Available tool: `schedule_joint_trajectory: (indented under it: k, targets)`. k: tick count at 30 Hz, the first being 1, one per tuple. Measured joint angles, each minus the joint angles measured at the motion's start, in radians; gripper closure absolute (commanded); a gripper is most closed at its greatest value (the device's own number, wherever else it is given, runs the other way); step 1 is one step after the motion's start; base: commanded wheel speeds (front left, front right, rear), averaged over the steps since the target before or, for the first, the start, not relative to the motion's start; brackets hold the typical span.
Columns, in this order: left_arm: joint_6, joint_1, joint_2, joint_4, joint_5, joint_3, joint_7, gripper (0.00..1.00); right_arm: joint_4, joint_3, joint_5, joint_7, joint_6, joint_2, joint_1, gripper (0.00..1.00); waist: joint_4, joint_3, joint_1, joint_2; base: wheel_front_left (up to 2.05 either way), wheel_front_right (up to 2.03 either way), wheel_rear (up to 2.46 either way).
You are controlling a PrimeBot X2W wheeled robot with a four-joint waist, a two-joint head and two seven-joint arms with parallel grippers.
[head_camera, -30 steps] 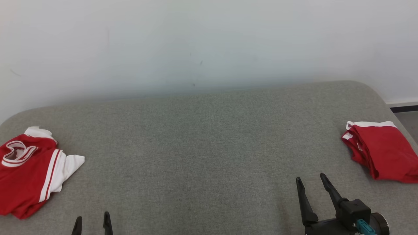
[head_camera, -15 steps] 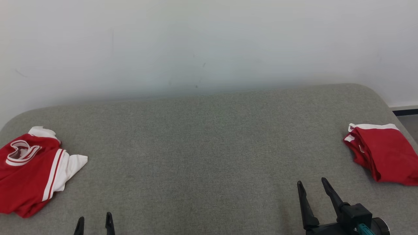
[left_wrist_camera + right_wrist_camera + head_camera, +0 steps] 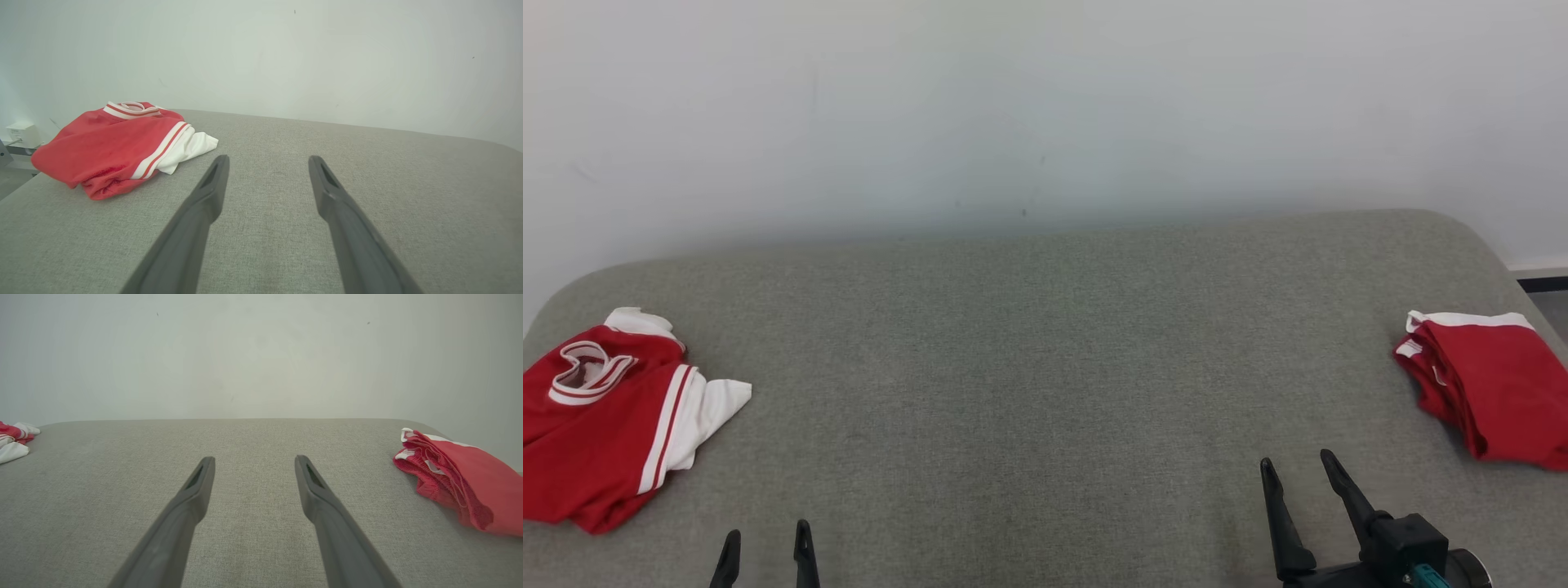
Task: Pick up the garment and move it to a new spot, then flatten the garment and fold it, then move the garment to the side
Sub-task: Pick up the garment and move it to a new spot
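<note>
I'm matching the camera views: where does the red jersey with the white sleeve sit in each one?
Head view: jersey, left edge, lower half.
Left wrist view: jersey, upper left.
Right wrist view: jersey, far left edge, cut off.
Shared landmark: the grey padded surface.

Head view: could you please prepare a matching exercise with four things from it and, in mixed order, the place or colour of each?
Things:
1. red and white shirt
2. folded red garment
3. padded surface
4. wall

Places or colours:
a. plain white, at the back
b. near the right edge
c. grey, under both garments
d. near the left edge, rumpled

Pairs: 1-d, 2-b, 3-c, 4-a
</note>
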Motion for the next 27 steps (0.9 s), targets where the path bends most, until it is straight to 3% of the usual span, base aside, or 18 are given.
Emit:
schedule_joint_trajectory:
  k: [9,27]
  targets:
    - [0.003,-0.006,0.0,-0.008,0.001,0.004,0.0,0.0,-0.001,0.016,0.016,0.0,0.0,0.001,0.016,0.0,0.078,-0.002,0.0,0.0,0.0,0.0,0.0]
    - [-0.032,0.005,0.006,0.02,0.021,0.103,0.0,0.0,0.003,0.077,0.068,0.0,0.0,0.001,0.023,0.0,0.311,-0.02,0.0,0.0,0.0,0.0,0.0]
